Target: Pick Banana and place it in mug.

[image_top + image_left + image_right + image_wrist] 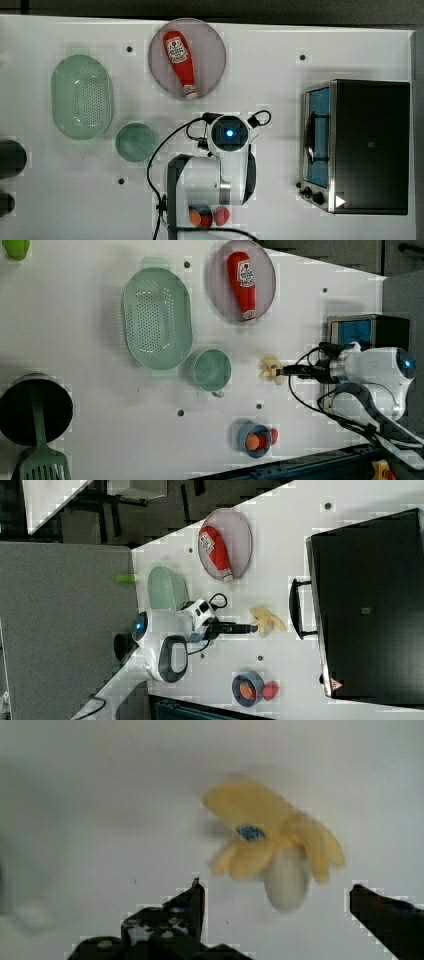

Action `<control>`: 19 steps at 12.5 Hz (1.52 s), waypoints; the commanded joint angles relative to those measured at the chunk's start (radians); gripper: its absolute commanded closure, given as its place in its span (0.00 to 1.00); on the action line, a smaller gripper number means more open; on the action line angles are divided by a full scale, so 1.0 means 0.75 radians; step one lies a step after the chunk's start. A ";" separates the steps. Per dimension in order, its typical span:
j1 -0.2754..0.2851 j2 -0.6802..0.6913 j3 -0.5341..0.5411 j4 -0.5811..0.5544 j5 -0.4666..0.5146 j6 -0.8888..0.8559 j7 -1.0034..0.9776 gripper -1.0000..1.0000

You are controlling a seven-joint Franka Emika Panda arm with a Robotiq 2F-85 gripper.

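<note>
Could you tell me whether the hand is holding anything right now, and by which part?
Nothing is held: the hand is open above the peeled yellow banana, fingers apart, not gripping it.

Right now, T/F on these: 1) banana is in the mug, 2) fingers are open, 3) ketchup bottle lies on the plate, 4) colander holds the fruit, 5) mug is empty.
1) False. The banana lies on the table, apart from the mug.
2) True. The gripper has its fingers spread, empty.
3) True. The ketchup bottle lies on the plate.
4) False. The colander is empty; the fruit sits in the blue bowl.
5) True.
</note>
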State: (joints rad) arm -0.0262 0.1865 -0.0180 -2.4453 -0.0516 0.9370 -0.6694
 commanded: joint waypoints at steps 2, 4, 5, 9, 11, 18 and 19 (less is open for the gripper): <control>0.011 0.152 -0.022 -0.002 0.016 0.156 -0.074 0.00; 0.010 0.205 -0.023 -0.004 0.016 0.260 -0.071 0.00; 0.010 0.216 -0.020 -0.009 0.017 0.288 -0.071 0.04; 0.008 0.211 -0.020 -0.021 0.017 0.322 -0.066 0.54; 0.007 0.195 -0.021 -0.026 0.017 0.317 -0.066 0.68; -0.014 -0.227 -0.031 0.011 0.036 -0.091 -0.065 0.68; -0.013 -0.298 -0.029 0.029 0.036 -0.194 -0.066 0.68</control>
State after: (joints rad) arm -0.0404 0.0095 -0.0348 -2.4629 -0.0102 0.8325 -0.6992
